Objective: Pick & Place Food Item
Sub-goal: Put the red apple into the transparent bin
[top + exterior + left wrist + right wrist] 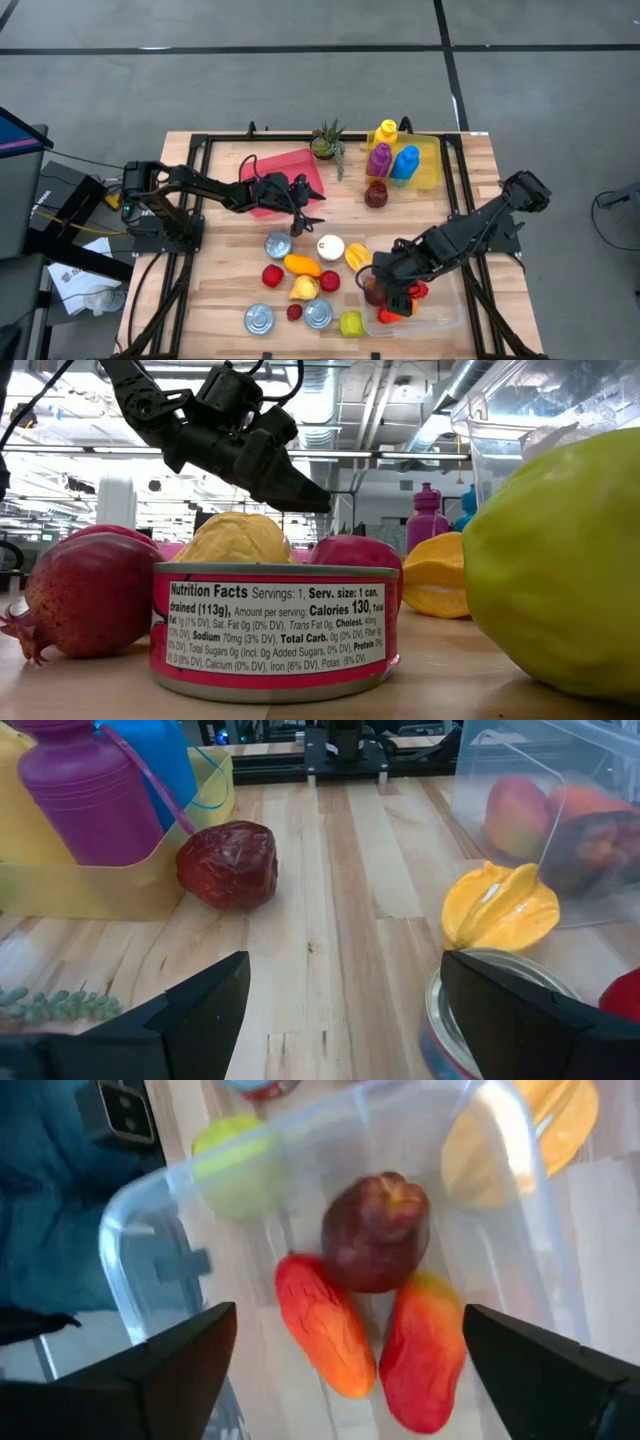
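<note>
Above the clear bin (pixel 440 300), the right tool (pixel 350 1370) was held spread over a light, stiff red apple (pixel 376 1230), likely best pinched across its middle.

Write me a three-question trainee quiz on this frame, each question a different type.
1. True or false: the right gripper is open above the clear bin.
2. How many food items lie in that bin in the right wrist view?
3. The left gripper hangs A) over the yellow tray B) near the red plate C) inside the bin.

Key: 1 true. 2 three: a dark red apple and two red-orange fruits. 3 B.
</note>
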Robot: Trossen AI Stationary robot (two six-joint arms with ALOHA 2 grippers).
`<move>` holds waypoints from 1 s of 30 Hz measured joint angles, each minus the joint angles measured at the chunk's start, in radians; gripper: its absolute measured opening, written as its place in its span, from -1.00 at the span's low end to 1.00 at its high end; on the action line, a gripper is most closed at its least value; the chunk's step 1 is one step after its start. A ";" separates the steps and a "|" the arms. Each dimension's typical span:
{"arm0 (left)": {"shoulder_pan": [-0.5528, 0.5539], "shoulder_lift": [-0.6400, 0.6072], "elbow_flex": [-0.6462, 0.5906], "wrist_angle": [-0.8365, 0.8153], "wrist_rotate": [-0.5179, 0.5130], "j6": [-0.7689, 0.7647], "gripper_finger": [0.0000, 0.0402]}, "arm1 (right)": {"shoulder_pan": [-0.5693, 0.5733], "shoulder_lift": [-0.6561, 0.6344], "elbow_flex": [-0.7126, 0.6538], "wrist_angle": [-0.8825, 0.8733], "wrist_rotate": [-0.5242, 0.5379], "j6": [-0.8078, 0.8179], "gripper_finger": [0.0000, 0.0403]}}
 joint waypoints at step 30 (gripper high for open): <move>0.000 0.000 0.000 0.062 0.000 -0.021 0.59 | 0.071 -0.004 -0.351 1.231 0.768 -0.767 0.79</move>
